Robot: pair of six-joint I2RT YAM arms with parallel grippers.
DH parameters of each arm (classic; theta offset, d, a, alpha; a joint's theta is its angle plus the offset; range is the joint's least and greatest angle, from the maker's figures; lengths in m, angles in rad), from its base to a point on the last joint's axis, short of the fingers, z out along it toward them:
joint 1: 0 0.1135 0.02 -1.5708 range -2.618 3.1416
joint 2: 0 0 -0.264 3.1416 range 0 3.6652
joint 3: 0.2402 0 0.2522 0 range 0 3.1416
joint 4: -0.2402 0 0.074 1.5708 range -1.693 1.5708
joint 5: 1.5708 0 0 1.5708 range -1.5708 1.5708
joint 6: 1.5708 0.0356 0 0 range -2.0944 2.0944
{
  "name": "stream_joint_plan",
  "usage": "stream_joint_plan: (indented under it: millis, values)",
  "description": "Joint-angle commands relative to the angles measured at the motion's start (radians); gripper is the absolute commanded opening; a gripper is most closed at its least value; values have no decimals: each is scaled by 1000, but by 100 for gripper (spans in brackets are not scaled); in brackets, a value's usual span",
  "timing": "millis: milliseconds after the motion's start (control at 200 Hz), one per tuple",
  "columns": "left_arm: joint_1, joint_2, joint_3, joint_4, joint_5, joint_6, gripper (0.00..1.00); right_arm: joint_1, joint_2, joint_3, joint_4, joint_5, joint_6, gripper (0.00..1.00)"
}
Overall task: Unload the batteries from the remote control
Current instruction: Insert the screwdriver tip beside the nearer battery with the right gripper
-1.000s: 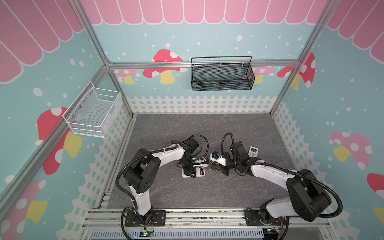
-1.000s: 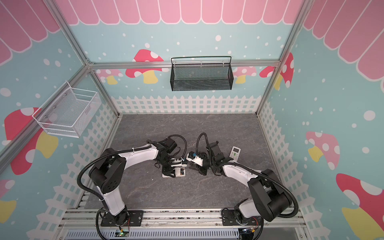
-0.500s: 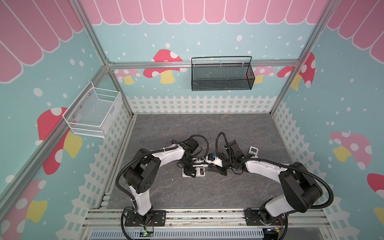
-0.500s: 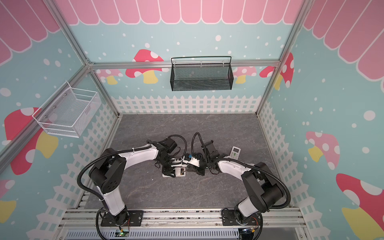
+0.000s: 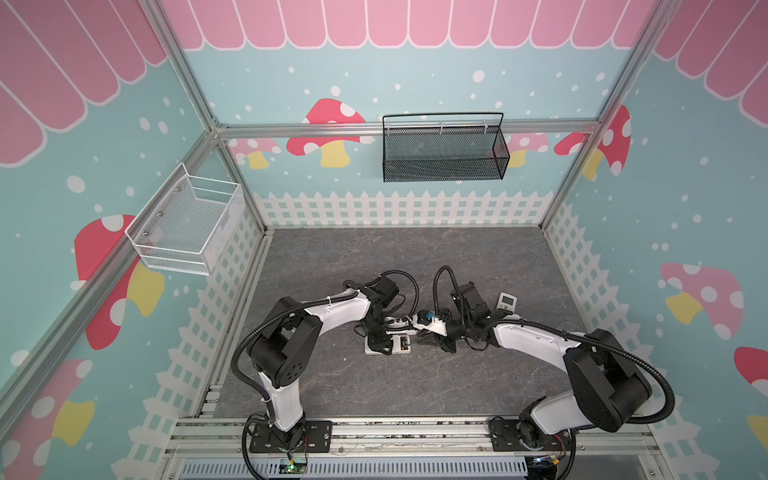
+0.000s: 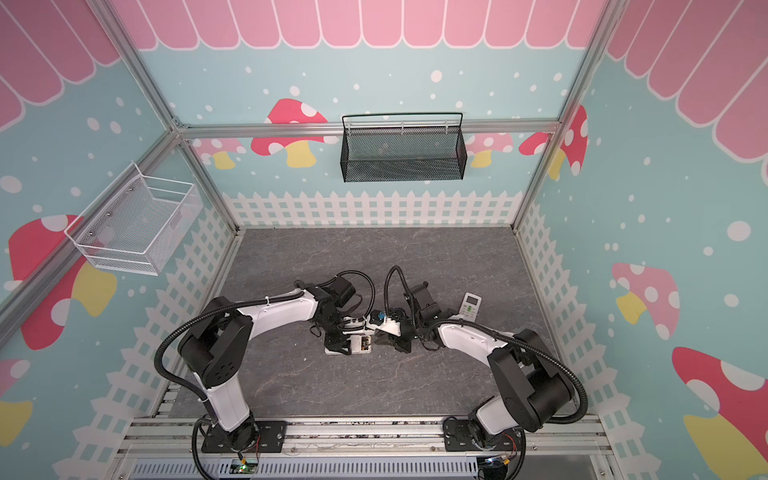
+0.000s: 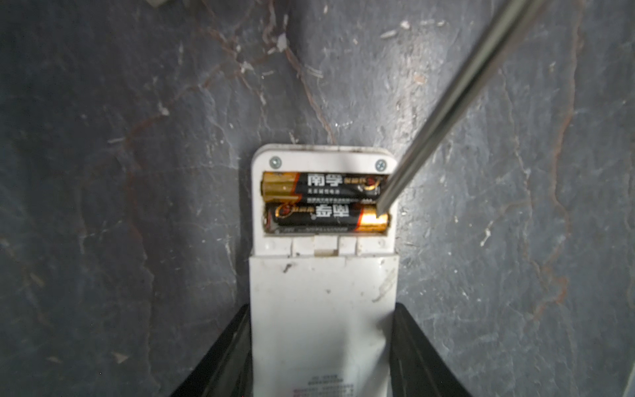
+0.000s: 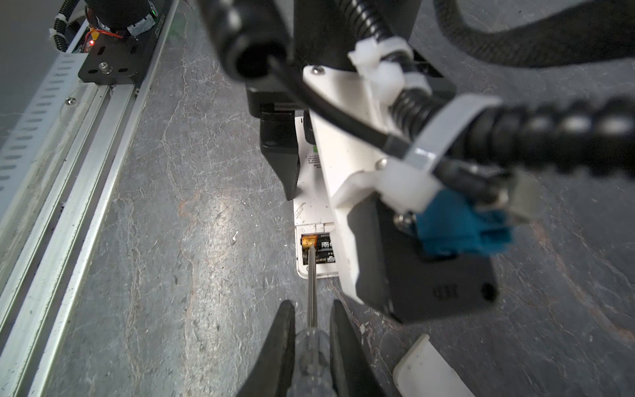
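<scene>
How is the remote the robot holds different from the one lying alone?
The held remote lies back up, its open compartment showing two batteries; the lone remote lies face up, showing a screen and buttons. The left gripper clamps the held remote and the right gripper's screwdriver reaches its batteries; nothing grips the lone remote. Both are white and lie on the grey table.

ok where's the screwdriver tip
In the left wrist view the screwdriver tip pokes into the opened remote, at the gold end of one battery; the right gripper holds its handle.

In the right wrist view, a blurred camera mount (image 8: pixel 347 161) hides part of the remote (image 8: pixel 311 206).
</scene>
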Motion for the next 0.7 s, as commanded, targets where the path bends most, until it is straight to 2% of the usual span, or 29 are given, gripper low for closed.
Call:
stream_joint_plan:
  millis: [0, 695]
  values:
    - [-15, 28, -26, 24, -16, 30, 54, 11, -19, -13, 9, -18, -39, 0]
    - [-24, 20, -30, 24, -33, 29, 54, 47, 38, 31, -36, -10, -57, 0]
